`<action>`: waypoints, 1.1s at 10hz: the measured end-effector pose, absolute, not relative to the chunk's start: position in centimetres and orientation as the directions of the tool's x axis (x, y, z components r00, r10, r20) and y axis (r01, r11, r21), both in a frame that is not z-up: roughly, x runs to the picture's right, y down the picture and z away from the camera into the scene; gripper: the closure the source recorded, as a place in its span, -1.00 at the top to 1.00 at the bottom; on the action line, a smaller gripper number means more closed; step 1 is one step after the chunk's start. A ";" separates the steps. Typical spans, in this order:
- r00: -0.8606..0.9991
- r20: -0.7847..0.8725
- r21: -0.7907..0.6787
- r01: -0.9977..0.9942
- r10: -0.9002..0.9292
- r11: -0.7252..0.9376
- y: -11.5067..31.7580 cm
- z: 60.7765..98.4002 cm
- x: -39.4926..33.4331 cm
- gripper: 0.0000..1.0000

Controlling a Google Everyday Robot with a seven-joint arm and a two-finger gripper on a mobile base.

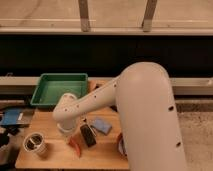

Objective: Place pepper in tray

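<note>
Pepper (75,145): slim, red-orange, slightly curved, tapering to a point; it lies on the wooden bench (52,159) near the front edge, its upper end reaching just under the end effector (66,131); a black object (88,135) lies just beside it on the right; a metal cup (36,145) stands near on the left, with bare bench between; a blue pad (101,125) sits behind the black object; the green tray (52,91) rests at the bench's back left; the white arm (145,115) sweeps in from the right, wrist bent down before the tray; the end effector is closed narrow at the pepper's upper end; whether it truly pinches the pepper cannot be told.
</note>
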State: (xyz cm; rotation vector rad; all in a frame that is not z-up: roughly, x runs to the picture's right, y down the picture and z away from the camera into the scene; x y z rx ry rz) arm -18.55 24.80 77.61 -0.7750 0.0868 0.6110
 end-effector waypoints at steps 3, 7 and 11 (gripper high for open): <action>0.813 -0.236 -0.581 -0.557 0.533 0.593 20.5 73.6 -17.3 -1.00; 0.768 -0.150 -0.514 -0.599 0.623 0.614 14.7 72.0 -14.3 -1.00; 0.705 -0.038 -0.480 -0.635 0.708 0.605 8.5 71.5 -12.8 -1.00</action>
